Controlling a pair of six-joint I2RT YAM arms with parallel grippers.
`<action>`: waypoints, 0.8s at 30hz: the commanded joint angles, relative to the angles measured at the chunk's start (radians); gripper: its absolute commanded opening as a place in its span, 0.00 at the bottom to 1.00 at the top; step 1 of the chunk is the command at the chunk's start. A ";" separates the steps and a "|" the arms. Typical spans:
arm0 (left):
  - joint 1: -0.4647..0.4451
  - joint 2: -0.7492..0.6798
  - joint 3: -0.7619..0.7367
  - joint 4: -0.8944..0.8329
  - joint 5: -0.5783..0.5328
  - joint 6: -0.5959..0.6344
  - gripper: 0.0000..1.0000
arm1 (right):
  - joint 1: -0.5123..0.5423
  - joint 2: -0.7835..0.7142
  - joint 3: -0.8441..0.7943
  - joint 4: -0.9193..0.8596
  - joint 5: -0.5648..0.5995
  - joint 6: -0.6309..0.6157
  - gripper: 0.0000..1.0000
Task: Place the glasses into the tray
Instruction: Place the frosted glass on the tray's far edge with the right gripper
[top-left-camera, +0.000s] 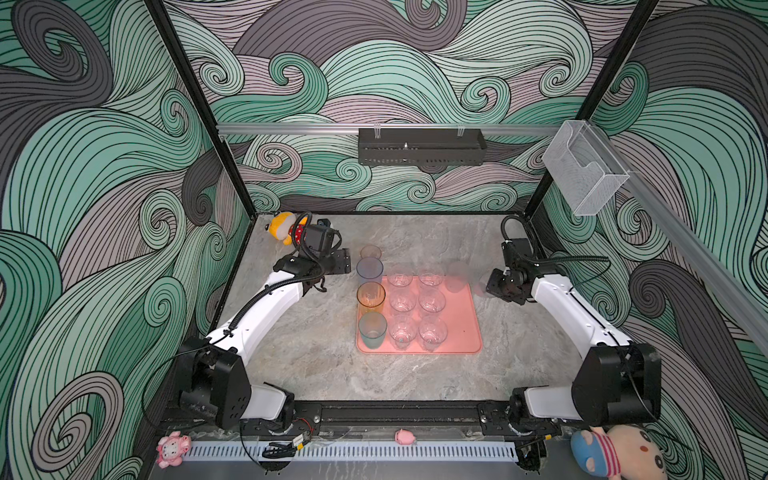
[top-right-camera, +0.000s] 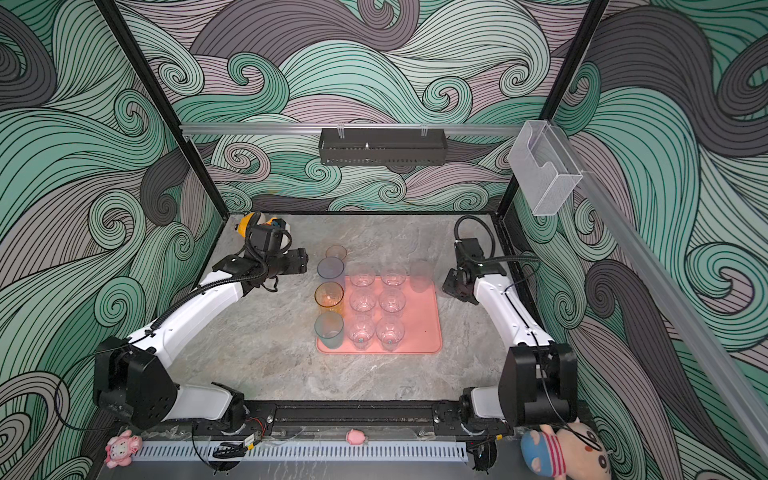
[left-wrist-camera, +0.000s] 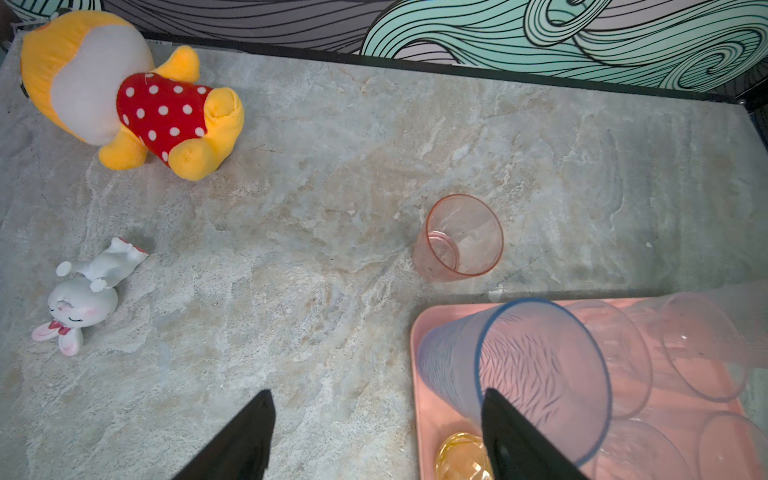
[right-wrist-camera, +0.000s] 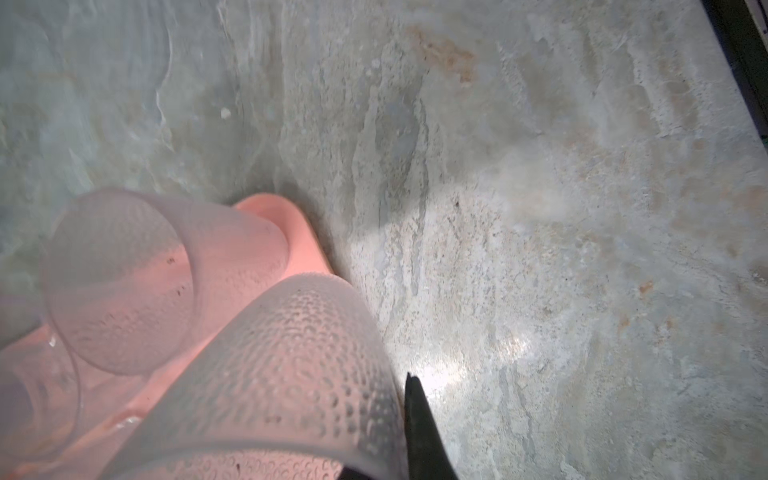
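From above, in both top views, shows the left hand (top-left-camera: 345, 262) spread wide and empty, fingertips just beside the blue-grey glass (top-left-camera: 370, 270) upright on the nearest corner of the tray (top-left-camera: 459, 328). Finds a small pink glass (top-left-camera: 370, 252) just ahead of those fingertips, off the tray on the bare surface (top-left-camera: 316, 365). Finds a yellow-orange glass (top-left-camera: 371, 296) and a teal glass (top-left-camera: 372, 330) along the tray edge, back toward that arm's base. Shows six clear glasses (top-left-camera: 402, 301) on the tray between the two hands. Shows the right hand (top-left-camera: 487, 286) pressed together, a frosted glass (top-left-camera: 457, 276) on the tray corner just past its fingertips. From the left wrist, gives two black fingers (left-wrist-camera: 245, 440) well apart, nothing between, one overlapping the blue-grey glass's rim; touching or not, cannot tell. Shows the pink glass upright ahead of the fingertips, and a yellow plush toy (left-wrist-camera: 124, 95) and a white rabbit toy (left-wrist-camera: 83, 299) lying well off to the side. From the right wrist, shows one black finger (right-wrist-camera: 422, 424) flat against the outer wall of a dimpled glass (right-wrist-camera: 291, 374), pinching it, the mate hidden behind. Finds that glass's base over the tray's rim beyond the fingertips, the frosted glass farther ahead.
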 joint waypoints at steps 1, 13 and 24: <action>-0.030 -0.036 0.043 -0.079 0.005 0.004 0.80 | 0.090 -0.031 -0.039 -0.075 0.052 -0.034 0.03; -0.067 -0.121 -0.071 -0.044 -0.027 0.013 0.79 | 0.279 0.177 0.088 -0.109 0.102 -0.066 0.05; -0.068 -0.166 -0.146 -0.019 -0.049 0.019 0.79 | 0.280 0.255 0.130 -0.125 0.121 -0.103 0.13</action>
